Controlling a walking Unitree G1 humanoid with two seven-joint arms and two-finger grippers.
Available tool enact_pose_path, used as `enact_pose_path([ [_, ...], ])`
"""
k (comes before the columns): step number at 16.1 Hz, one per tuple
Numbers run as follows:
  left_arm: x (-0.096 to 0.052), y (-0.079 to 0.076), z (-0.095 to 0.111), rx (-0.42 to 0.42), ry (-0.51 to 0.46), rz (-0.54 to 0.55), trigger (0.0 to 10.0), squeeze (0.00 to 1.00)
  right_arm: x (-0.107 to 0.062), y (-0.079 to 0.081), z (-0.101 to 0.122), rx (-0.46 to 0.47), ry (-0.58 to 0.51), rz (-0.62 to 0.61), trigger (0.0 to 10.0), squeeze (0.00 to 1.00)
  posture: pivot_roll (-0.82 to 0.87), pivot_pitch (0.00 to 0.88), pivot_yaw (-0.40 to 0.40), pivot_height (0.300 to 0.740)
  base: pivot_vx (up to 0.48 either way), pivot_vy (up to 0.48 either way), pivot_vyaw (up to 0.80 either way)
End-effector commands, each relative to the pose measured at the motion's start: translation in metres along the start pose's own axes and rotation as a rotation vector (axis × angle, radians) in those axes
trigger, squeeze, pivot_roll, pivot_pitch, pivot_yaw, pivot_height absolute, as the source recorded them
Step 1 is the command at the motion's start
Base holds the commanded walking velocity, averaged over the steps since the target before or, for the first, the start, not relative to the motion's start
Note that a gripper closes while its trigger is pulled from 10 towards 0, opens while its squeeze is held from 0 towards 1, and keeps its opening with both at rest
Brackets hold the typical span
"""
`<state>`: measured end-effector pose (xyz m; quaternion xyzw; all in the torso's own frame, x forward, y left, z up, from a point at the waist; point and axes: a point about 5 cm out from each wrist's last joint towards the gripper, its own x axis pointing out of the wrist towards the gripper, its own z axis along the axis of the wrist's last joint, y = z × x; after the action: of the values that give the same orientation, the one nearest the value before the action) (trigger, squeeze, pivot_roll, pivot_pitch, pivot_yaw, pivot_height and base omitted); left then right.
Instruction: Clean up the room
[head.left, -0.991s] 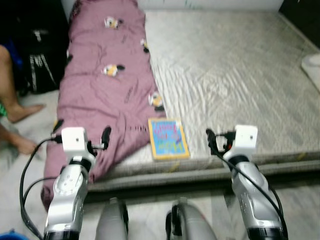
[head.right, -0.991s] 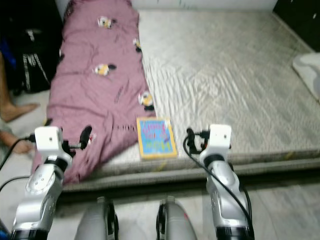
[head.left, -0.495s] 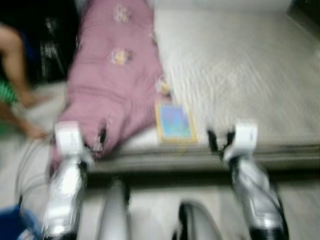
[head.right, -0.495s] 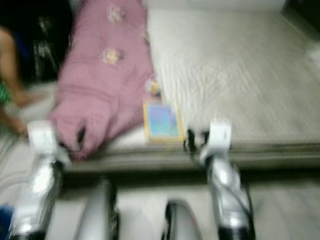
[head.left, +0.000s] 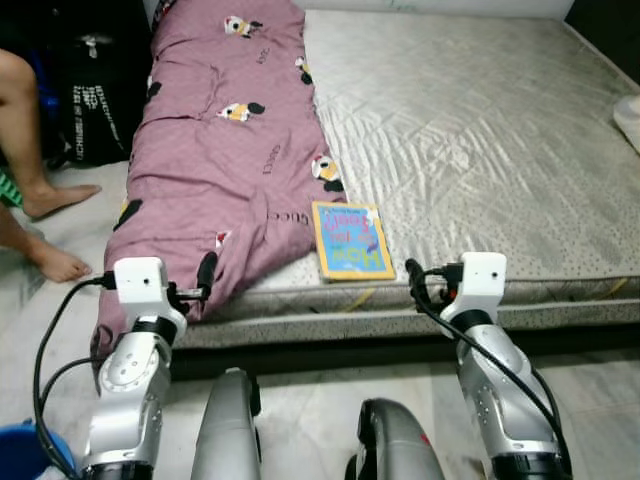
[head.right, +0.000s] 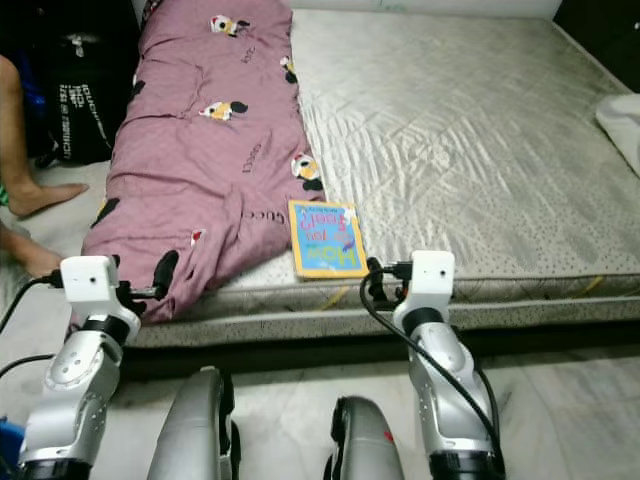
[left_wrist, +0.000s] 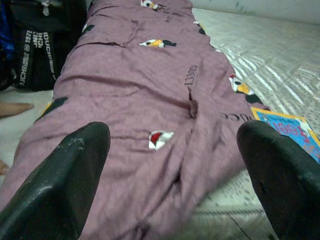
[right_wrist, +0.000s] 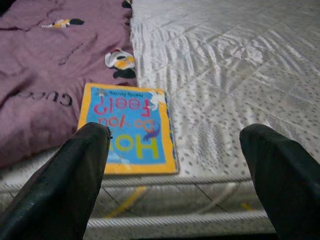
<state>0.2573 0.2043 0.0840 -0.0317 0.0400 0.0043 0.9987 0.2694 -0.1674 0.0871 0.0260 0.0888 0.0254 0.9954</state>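
A book (head.left: 351, 240) with a yellow border and blue cover lies flat near the front edge of a grey mattress (head.left: 480, 130). A purple blanket (head.left: 220, 150) with penguin prints covers the mattress's left side and hangs over its front corner. My left gripper (left_wrist: 172, 135) is open, held in front of the blanket's hanging corner and touching nothing. My right gripper (right_wrist: 175, 132) is open too, just short of the mattress edge, with the book (right_wrist: 131, 127) ahead of it and slightly left. Both grippers are empty.
A person's bare legs and feet (head.left: 40, 200) rest on the floor at the far left, beside a black bag (head.left: 95, 100). Something white (head.left: 630, 115) lies at the mattress's right edge. A blue object (head.left: 20, 455) sits at the bottom left. Tiled floor runs under my legs.
The whole picture blurred and shifted as the camera moved; it is sharp again, with the bed seen from slightly farther left. Both arms keep the same raised pose, fingers apart.
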Motion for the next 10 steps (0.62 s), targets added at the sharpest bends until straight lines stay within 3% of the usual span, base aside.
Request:
enact_pose_path([
  [1, 0.0016, -0.0043, 0.0031, -0.003, -0.016, -0.015, 10.0, 0.00, -0.0020, -0.0076, -0.0014, -0.007, 0.011, -0.026, 10.0, 0.00, -0.03, 0.123, -0.040, 0.636, 0.480, 0.000, 0.00],
  [7, 0.0026, -0.0048, 0.0021, -0.009, -0.010, -0.016, 10.0, 0.00, -0.0019, -0.0078, -0.0011, -0.010, 0.013, -0.026, 10.0, 0.00, -0.03, 0.126, -0.042, 0.636, 0.465, 0.000, 0.00],
  [10, 0.0030, -0.0055, -0.0002, -0.003, 0.002, -0.004, 10.0, 0.00, -0.0021, -0.0081, -0.0014, -0.010, 0.015, -0.027, 10.0, 0.00, -0.03, 0.126, -0.042, 0.636, 0.000, 0.000, 0.00],
])
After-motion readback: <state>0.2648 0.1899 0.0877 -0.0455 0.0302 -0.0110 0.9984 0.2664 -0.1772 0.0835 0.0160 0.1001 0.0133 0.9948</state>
